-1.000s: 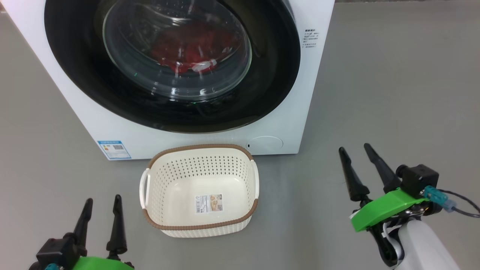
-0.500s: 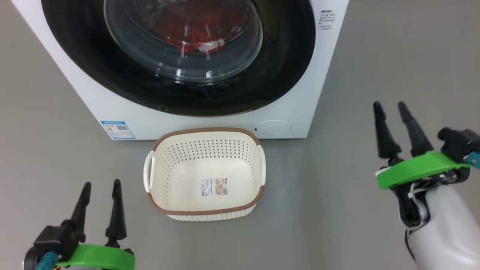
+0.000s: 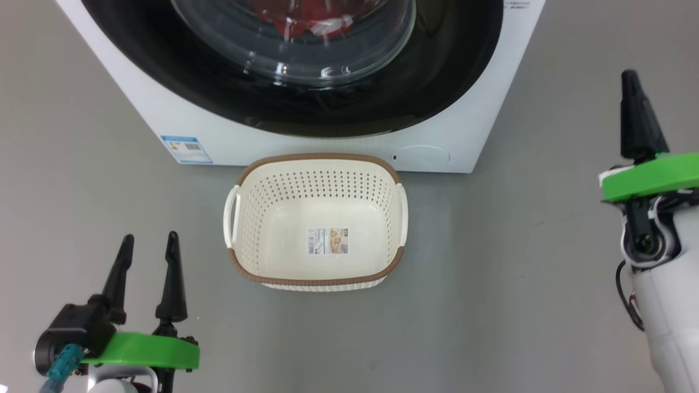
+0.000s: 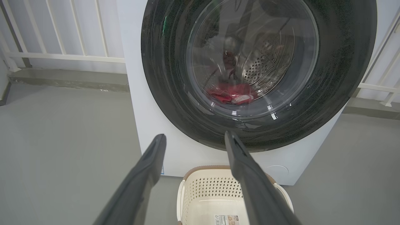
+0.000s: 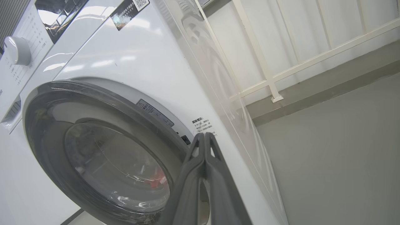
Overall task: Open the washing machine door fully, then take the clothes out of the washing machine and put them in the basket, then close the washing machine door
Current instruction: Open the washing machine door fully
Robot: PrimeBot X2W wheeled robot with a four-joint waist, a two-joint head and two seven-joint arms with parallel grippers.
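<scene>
Fingers (image 5: 193,175) pressed together: right gripper (image 5: 204,135) at three o'clock, probably to pry the washing machine door (image 3: 218,71).
Left gripper (image 3: 150,237) spread, idle at seven.

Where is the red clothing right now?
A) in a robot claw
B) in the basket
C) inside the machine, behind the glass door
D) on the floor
C: the clothes show through the glass of the washing machine door; the basket has no fabric in it.
</scene>
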